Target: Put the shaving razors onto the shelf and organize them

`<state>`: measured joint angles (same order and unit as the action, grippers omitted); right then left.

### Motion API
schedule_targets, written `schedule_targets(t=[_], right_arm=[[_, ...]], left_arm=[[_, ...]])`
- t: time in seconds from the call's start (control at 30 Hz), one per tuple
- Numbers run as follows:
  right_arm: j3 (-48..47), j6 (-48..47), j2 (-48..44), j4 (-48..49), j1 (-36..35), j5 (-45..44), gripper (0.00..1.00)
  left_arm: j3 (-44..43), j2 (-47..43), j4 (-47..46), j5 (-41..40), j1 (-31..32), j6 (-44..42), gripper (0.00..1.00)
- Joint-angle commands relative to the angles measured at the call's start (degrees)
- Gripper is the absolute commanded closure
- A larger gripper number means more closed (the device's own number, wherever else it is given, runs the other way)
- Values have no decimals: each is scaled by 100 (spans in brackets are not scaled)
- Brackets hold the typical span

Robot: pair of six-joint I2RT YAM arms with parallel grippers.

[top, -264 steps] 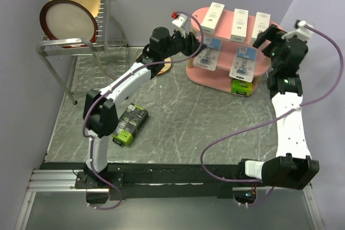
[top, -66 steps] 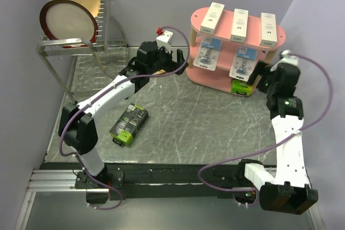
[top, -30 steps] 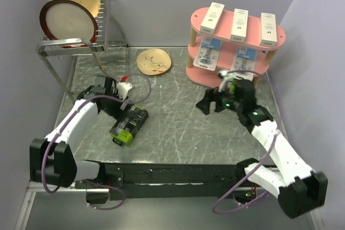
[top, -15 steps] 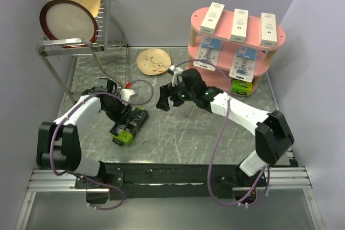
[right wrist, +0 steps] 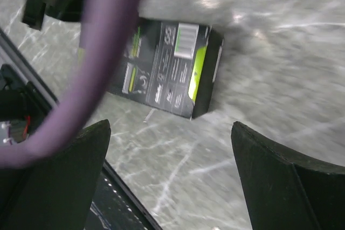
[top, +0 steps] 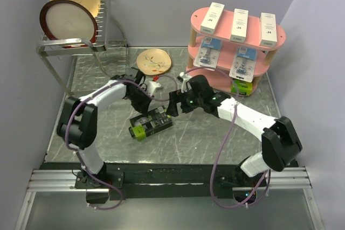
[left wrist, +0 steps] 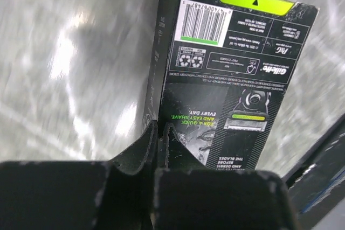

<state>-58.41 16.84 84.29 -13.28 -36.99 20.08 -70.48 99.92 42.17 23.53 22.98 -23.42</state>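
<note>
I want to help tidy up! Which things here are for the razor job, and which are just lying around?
Job: black-and-green box on the table; pink shelf; white boxes, blue cards and second green box on it.
Lying about: small plate; rack; its two big plates.

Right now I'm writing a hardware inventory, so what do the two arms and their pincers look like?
Both the left arm and the right arm have white tubular links joined by chunky black joint housings. A purple cable loops loosely along each. The left pincer and the right pincer have matte black, blocky fingers with scuffed edges.
</note>
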Motion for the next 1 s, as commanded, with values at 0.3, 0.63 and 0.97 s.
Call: schedule_targets(t=[0.3,0.63,0.97], right_arm=[[567,-1007,-1292,-597,430,-293,0],[621,-629,-1161,-659,676,-338,0],[814,-59,-643,141,676,-250,0]], left_arm=[[-1162,1846,-164,-101,277,1699,99],[-634,1908,-596,-1895,75,2298,99],[-1002,2400,-447,-2678,268,2227,99]])
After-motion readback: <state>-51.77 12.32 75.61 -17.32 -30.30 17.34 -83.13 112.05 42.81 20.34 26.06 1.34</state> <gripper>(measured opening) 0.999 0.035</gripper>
